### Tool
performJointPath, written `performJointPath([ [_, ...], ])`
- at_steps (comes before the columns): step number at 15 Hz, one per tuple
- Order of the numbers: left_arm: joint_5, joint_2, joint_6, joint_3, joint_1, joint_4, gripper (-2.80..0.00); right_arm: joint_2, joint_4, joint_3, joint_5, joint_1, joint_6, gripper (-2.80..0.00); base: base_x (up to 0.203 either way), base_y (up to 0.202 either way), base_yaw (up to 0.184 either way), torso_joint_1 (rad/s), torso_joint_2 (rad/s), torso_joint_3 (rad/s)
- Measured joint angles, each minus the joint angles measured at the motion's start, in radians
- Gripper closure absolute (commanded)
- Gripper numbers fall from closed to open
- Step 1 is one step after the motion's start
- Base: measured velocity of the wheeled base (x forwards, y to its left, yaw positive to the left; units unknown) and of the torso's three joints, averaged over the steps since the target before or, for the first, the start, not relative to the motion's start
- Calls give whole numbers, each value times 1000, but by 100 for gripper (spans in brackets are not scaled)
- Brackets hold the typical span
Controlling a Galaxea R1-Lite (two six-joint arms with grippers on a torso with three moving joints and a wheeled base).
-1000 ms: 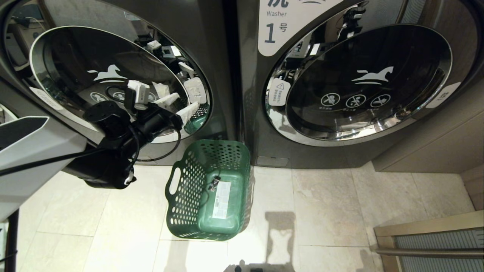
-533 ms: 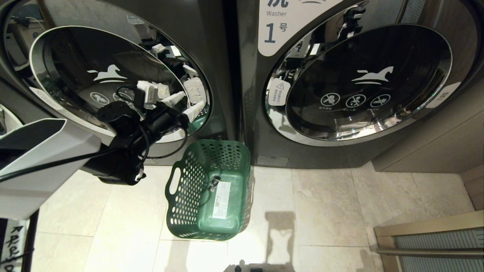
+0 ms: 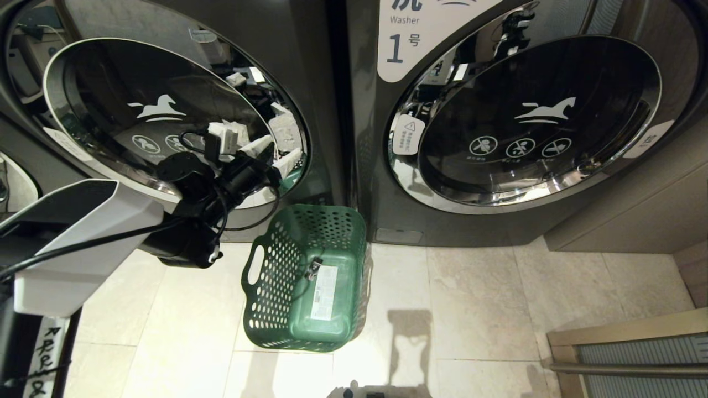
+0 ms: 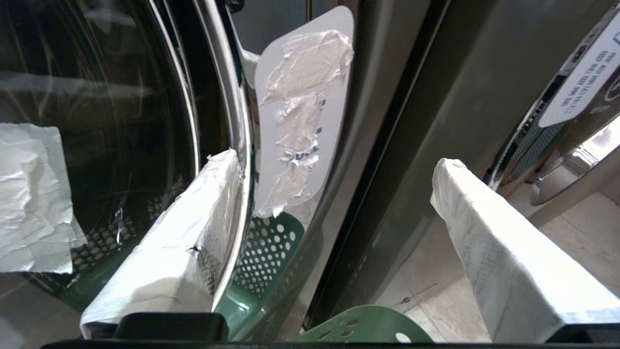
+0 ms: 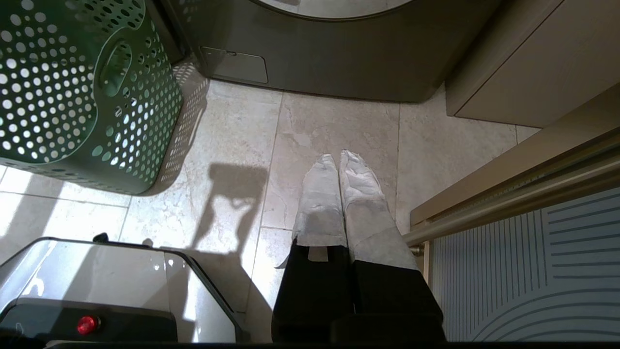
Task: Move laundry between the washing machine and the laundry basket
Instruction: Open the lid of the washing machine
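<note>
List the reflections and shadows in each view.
Head view: the washing machine door glass mirrors the left gripper; a shadow falls on the floor tiles beside the laundry basket. Left wrist view: streaky reflections on the door glass. Right wrist view: the basket's holes throw dappled light; the right gripper hangs shut.

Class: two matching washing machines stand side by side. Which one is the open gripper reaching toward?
The left washing machine: the left gripper hangs at its door rim; its twin carries the "1" tag.

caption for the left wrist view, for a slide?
Open left gripper at the chrome door rim of the closed washing machine, green laundry basket below.
</note>
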Motion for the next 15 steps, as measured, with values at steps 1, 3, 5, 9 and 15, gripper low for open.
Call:
performJointPath([
  [1, 2, 11, 0, -19, -2, 0, -280, 0, 0, 0, 0, 0, 0, 0, 0, 0, 0, 0, 0, 0],
  [3, 3, 35, 0, -57, -8, 0, -280, 0, 0, 0, 0, 0, 0, 0, 0, 0, 0, 0, 0, 0],
  [5, -1, 59, -6, -94, -15, 0, -280, 0, 0, 0, 0, 0, 0, 0, 0, 0, 0, 0, 0, 0],
  [9, -9, 99, -18, -141, -34, -3, -280, 0, 0, 0, 0, 0, 0, 0, 0, 0, 0, 0, 0, 0],
  [15, -16, 139, -115, -189, -39, -6, -280, 0, 0, 0, 0, 0, 0, 0, 0, 0, 0, 0, 0, 0],
])
